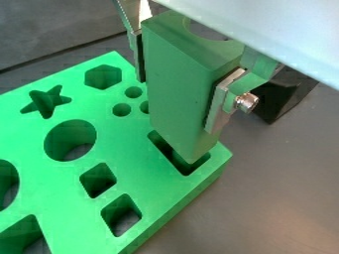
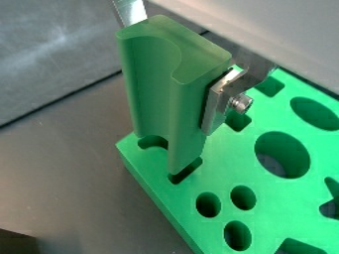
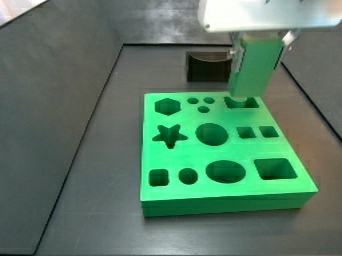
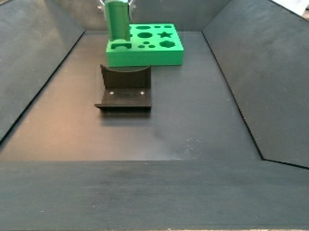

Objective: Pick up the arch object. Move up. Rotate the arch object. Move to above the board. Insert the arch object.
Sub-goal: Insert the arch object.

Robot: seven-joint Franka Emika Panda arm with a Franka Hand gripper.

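Note:
The arch object (image 1: 179, 89), a dull-green block, stands upright between the fingers of my gripper (image 1: 181, 84), which is shut on it. A silver finger (image 2: 223, 99) presses its side. Its lower end hovers just above the arch cut-out (image 2: 179, 174) at a corner of the bright green board (image 1: 146, 169). In both side views the arch object (image 3: 254, 65) (image 4: 116, 20) hangs under the gripper (image 3: 257, 42) at the board's (image 3: 227, 205) corner nearest the fixture. Its bottom edge is visible above the hole.
The dark fixture (image 3: 207, 65) stands on the floor close beside the board (image 4: 157, 56), right by the corner where I am. The fixture (image 4: 125, 90) also shows in front of the board. Dark tray walls (image 3: 80, 120) enclose the floor.

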